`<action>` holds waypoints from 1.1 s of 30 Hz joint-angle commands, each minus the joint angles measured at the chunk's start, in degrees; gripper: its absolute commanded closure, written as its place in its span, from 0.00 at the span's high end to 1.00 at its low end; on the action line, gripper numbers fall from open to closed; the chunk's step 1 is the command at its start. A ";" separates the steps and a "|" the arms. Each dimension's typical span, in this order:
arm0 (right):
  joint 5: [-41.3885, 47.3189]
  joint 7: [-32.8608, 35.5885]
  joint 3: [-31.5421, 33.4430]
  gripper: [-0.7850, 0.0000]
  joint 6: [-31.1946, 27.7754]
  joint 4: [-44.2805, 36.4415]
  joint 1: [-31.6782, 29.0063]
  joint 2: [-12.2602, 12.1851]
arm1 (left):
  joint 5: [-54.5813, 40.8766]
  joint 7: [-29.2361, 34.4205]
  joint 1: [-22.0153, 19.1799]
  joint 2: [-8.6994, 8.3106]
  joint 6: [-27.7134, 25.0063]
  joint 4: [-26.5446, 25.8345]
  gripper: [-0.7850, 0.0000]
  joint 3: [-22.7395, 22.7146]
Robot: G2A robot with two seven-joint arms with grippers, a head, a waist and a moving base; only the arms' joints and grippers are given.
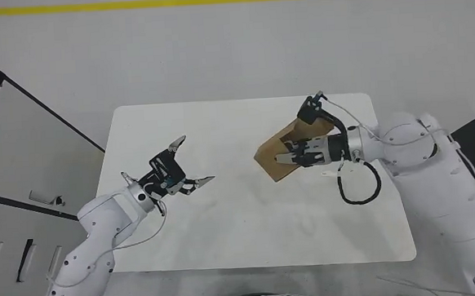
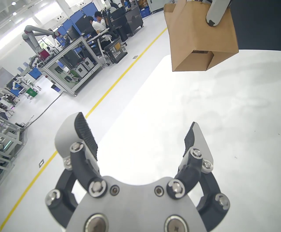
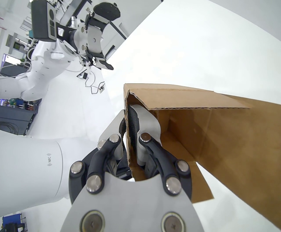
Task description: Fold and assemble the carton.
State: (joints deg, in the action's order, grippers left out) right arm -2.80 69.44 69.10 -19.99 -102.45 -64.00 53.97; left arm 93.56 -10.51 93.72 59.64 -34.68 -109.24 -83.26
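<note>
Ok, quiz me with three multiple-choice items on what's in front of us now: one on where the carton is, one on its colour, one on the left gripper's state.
1. Where is the carton?
A) on the floor
B) in the right gripper, over the right half of the table
C) flat at the table's left edge

2. What colour is the carton?
A) white
B) blue
C) brown

3. How is the left gripper?
A) open, holding nothing
B) shut on a flap
C) shut on the carton's corner

Answers:
1 B, the right wrist view shows that gripper clamped on a carton wall.
2 C, it is plain brown cardboard in every view.
3 A, its jaws stand wide apart over bare table.
</note>
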 commanded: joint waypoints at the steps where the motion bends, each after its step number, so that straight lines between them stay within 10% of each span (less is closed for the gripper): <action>1: -0.10 0.00 0.00 0.00 0.00 -0.01 0.00 0.00 | 0.00 0.00 0.00 0.00 0.00 0.00 1.00 0.00; 23: -29.53 6.04 -21.95 0.00 -8.57 0.61 17.75 3.13 | 0.00 0.11 0.02 0.00 0.05 0.03 1.00 0.02; 33: -29.53 6.04 -21.95 0.00 -8.57 0.61 17.75 3.13 | -3.83 -0.65 -0.41 -1.60 -12.96 3.26 1.00 -8.23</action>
State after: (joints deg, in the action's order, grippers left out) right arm -32.33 75.48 47.15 -28.56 -101.84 -46.26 57.11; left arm 89.93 -10.98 93.32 58.17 -46.63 -106.28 -90.73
